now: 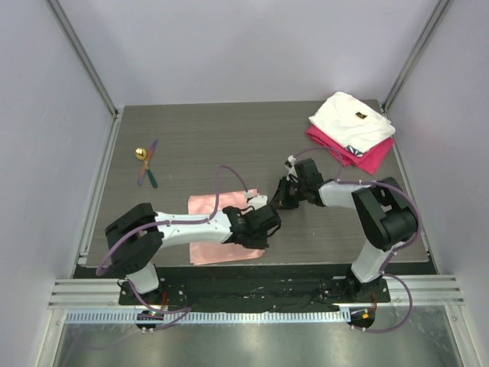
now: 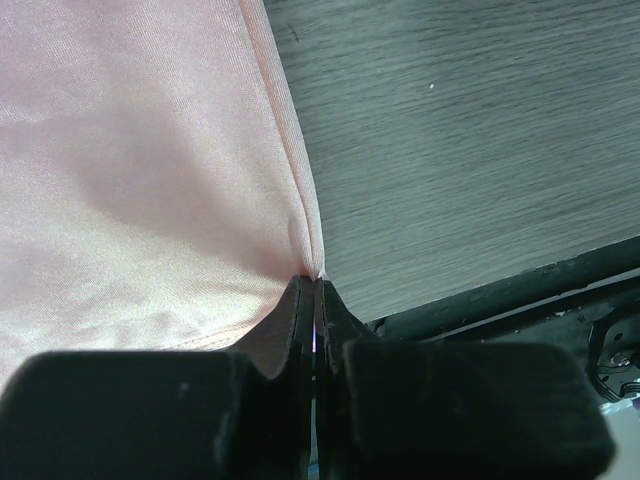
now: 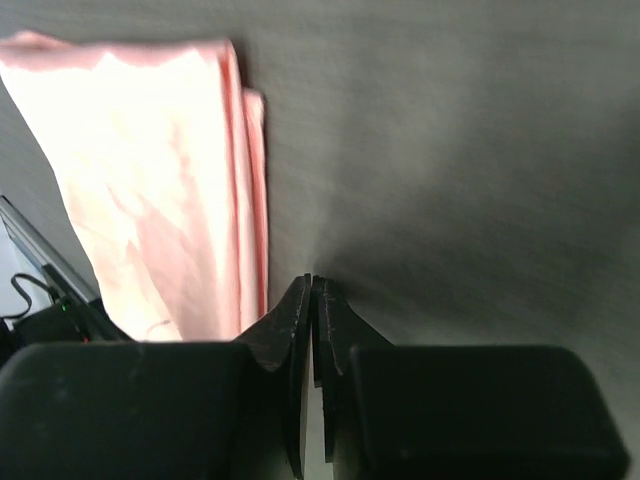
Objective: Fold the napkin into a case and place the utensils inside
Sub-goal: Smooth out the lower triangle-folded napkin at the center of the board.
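One wrist view reveals left end effector [image 2: 318, 280] clamping napkin [image 2: 130, 150]; right end effector [image 3: 312, 283] together.

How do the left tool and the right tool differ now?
The left tool pinches an edge of the napkin; the right tool holds nothing. The left tool touches the napkin; the right tool stands beside it, over the table. Both tools have their jaws together.
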